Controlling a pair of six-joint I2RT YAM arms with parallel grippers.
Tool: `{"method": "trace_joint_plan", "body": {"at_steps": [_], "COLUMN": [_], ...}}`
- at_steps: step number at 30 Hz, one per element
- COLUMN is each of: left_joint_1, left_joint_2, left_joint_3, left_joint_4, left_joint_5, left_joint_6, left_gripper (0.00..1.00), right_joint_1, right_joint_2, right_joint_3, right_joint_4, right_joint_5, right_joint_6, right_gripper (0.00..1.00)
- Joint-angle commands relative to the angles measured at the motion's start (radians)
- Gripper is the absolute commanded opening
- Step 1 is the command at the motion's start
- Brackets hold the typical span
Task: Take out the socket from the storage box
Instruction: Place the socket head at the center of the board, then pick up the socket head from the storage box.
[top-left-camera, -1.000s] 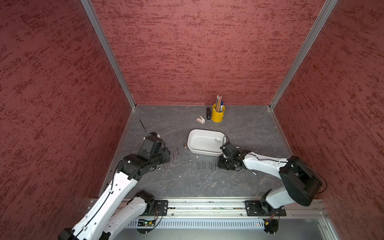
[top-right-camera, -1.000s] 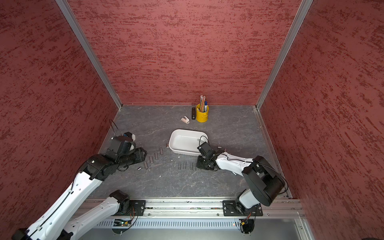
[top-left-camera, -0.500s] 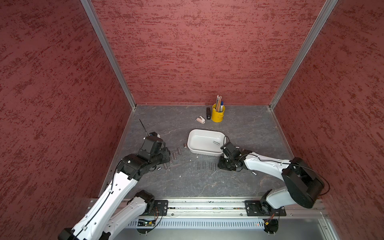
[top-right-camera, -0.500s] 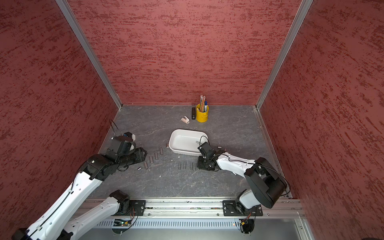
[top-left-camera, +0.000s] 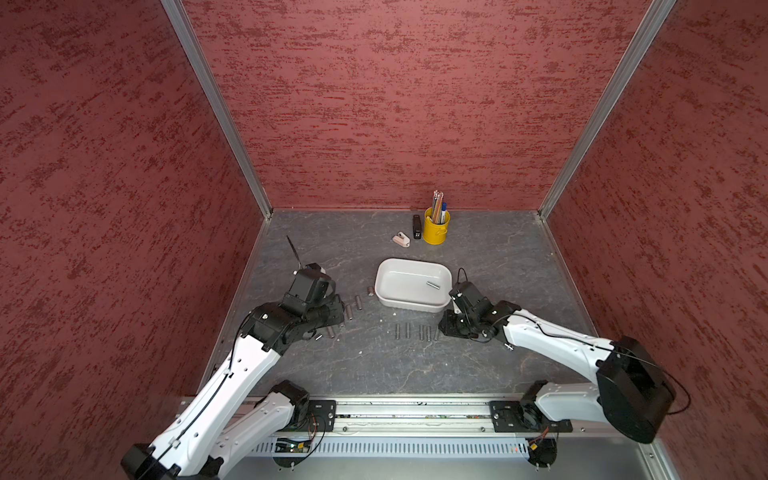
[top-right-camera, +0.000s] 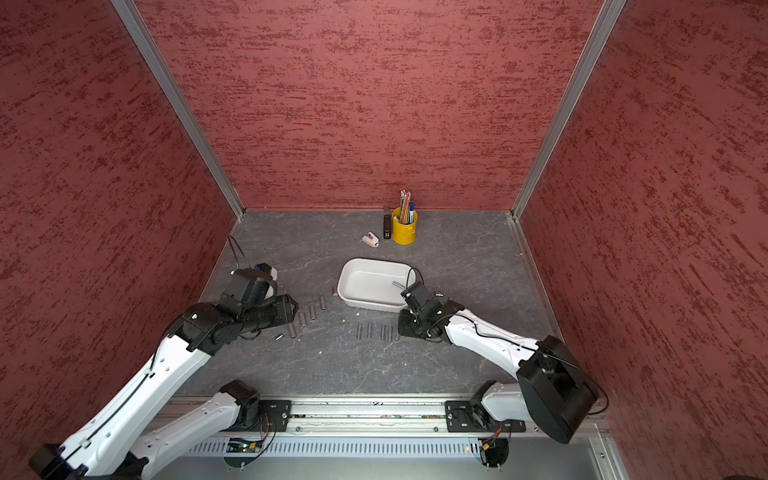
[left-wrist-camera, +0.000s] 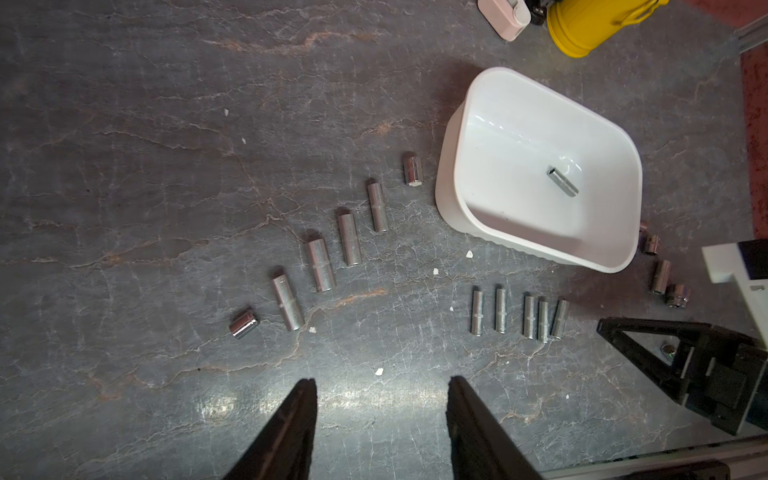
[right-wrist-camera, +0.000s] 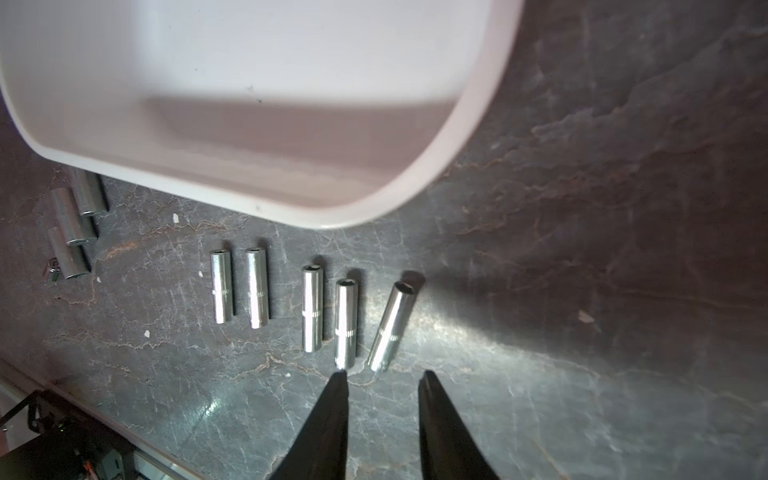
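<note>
The right gripper (right-wrist-camera: 383, 376) hangs low over the grey, stone-patterned table (right-wrist-camera: 582, 249), its jaws part-way open with nothing between them. One of its fingertips (right-wrist-camera: 340, 380) ends just beside the base of an upright-lying socket (right-wrist-camera: 345, 324); whether they touch cannot be told. A tilted socket (right-wrist-camera: 392, 326) lies just ahead of the gap. Both belong to a row of five slim sockets (right-wrist-camera: 312, 307) set out on the table in front of the storage box (right-wrist-camera: 457, 137), near its wall but apart from it.

The left gripper (left-wrist-camera: 381, 384), jaws wider apart and likewise empty, hovers over bare table short of a slanting row of thicker sockets (left-wrist-camera: 320, 266) to the box's left.

The white box holds a single socket (left-wrist-camera: 562, 182), lying on its side on the floor toward the right end; both top views show it there. The right wrist view takes in only the near corner of the box, not that socket. The left wrist view alone shows a few more sockets (left-wrist-camera: 660, 276) on the table past the box's right end.

Toward the back wall stand a yellow pen cup (top-left-camera: 435, 230) holding pencils, a black object (top-left-camera: 417, 226) and a pink object (top-left-camera: 401, 240).
</note>
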Motion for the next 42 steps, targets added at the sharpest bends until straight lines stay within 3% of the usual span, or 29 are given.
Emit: {"method": "trace_joint_plan", "body": {"at_steps": [1, 9, 15, 21, 31, 42], "left_joint_1": [-0.029, -0.241, -0.291, -0.3, -0.307, -0.305], "left_joint_2": [0.14, 0.637, 1.006, 1.278, 1.516, 1.617], "left_joint_3": [0.091, 0.451, 0.793, 1.08, 1.324, 1.367], "left_joint_4": [0.081, 0.165, 0.103, -0.011, -0.06, -0.038], "left_joint_5": [0.063, 0.021, 0.119, 0.153, 0.161, 0.141], "left_joint_6": [0.103, 0.415, 0.618, 0.696, 0.799, 0.875], "left_gripper": [0.53, 0.55, 0.55, 0.53, 0.53, 0.49], "right_joint_1": [-0.029, -0.193, -0.265, -0.282, -0.308, -0.315], "right_joint_2": [-0.041, -0.181, -0.236, -0.277, -0.214, -0.206], "right_joint_3": [0.028, -0.059, -0.107, -0.122, -0.116, -0.115], "right_joint_4": [-0.081, -0.098, -0.11, -0.114, -0.092, -0.092], "right_joint_5": [0.103, 0.071, 0.021, 0.003, -0.047, -0.058], "right_joint_6": [-0.097, -0.159, -0.176, -0.183, -0.206, -0.207], "right_gripper": [0.33, 0.34, 0.34, 0.35, 0.35, 0.35]}}
